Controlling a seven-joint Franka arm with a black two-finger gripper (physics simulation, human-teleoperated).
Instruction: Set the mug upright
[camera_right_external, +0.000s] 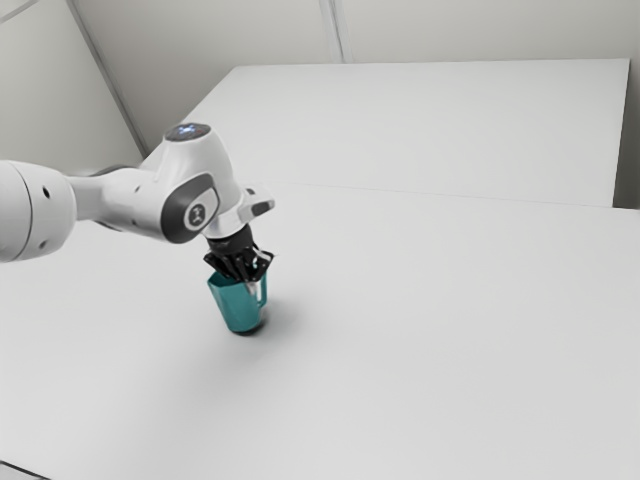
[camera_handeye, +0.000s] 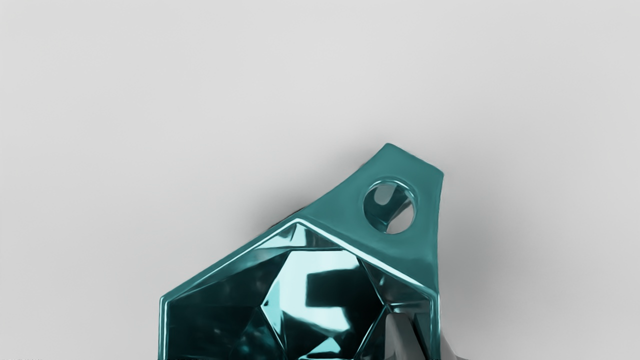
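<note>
- Apparently the mug (camera_right_external: 232, 303) already has its mouth up and its base down over the tabletop (camera_right_external: 430, 340), in the exterior view's left half and well in from the edge at that view's bottom left corner.
- The hand (camera_right_external: 252, 286) is clamped on the mug's wall beside the handle (camera_handeye: 425, 170): one finger (camera_handeye: 400, 337) is down inside the mouth, the other outside, with the wall pinched between them.
- As I judge it, the step in hand is the end of the righting, holding the mug steady on its base; its slight lean in the exterior view may be only the camera's slant.
- Whether the base sits fully flat I can't tell. If a little tilt or gap remains, the next move wants a gentle levelling and lowering; if it is flat, easing the fingers apart and then rising straight up.
- What could go wrong: the inner finger might catch the rim (camera_handeye: 230, 256) on a sideways exit and tip the mug, and the outer one passes close to the handle.
- The arm (camera_right_external: 130, 203) reaches in from the exterior view's left, above the tabletop. Around the mug I see bare pale surface and soft shadow, with nothing standing in the way of a small correction or a straight lift.
</note>
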